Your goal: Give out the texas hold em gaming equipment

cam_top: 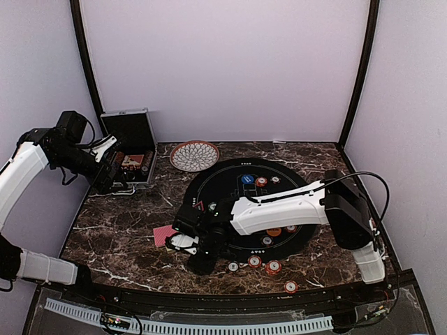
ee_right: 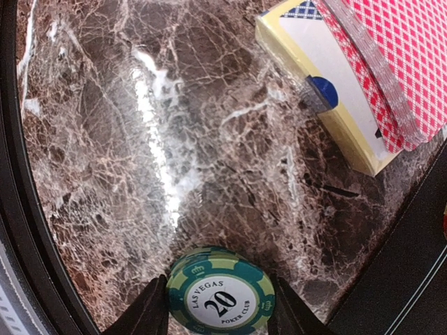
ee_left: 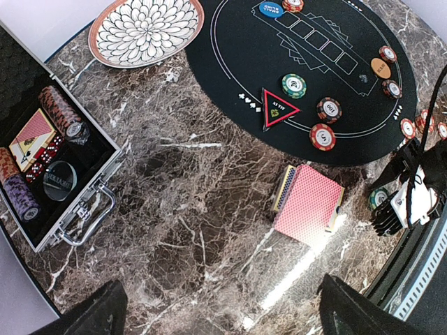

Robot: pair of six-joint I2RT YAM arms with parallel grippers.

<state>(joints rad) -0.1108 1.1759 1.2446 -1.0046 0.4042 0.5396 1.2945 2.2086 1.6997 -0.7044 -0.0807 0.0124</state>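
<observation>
**Right wrist view.** The right end effector (ee_right: 218, 307) has its fingers (ee_right: 150, 313) set against opposite edges of a green chip (ee_right: 221, 289). The chip is round and striped, is printed "Las Vegas 20", and lies on the glossy veined marble tabletop (ee_right: 140, 139) at bottom centre. At upper right, red-backed cards (ee_right: 405, 56) fan over a cream box (ee_right: 328, 105).

**Left wrist view.** This view looks into the open metal-edged case (ee_left: 84, 202) at left, which holds chip rows (ee_left: 59, 112), cards and red dice. The left end effector (ee_left: 222, 300) has its fingers wide apart. On the black oval mat (ee_left: 244, 63) lie a red triangle marker (ee_left: 278, 108) and a blue button (ee_left: 269, 8).

**Top view.** A patterned bowl (cam_top: 194, 155) sits beyond the mat.
</observation>
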